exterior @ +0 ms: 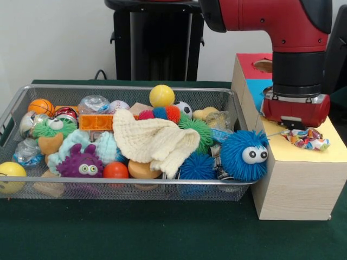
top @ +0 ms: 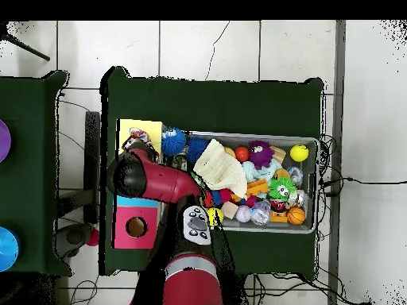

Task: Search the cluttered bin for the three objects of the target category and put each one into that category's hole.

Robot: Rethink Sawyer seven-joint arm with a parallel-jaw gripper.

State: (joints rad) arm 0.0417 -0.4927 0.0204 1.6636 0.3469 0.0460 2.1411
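The wire-mesh bin (exterior: 124, 88) is full of toys and also shows in the overhead view (top: 316, 184). One printed cloth piece (exterior: 307, 138), white with red, blue and yellow, lies crumpled on the yellow top (exterior: 303, 155) of the nearest wooden box. My gripper (exterior: 293, 125) hangs just above that top, right beside the cloth's left end. It is shut. The yellow top's hole is hidden behind my wrist. In the overhead view my arm (top: 151, 181) covers the lower part of the yellow top (top: 140, 129). No other printed cloth piece shows.
A cream knitted cloth (exterior: 154, 141) is draped over the bin's middle. A blue fuzzy toy with eyes (exterior: 244, 154) sits at the bin's corner against the yellow box. The blue-topped box (exterior: 255, 86) and the red-topped box with its hole (exterior: 264, 65) stand behind it.
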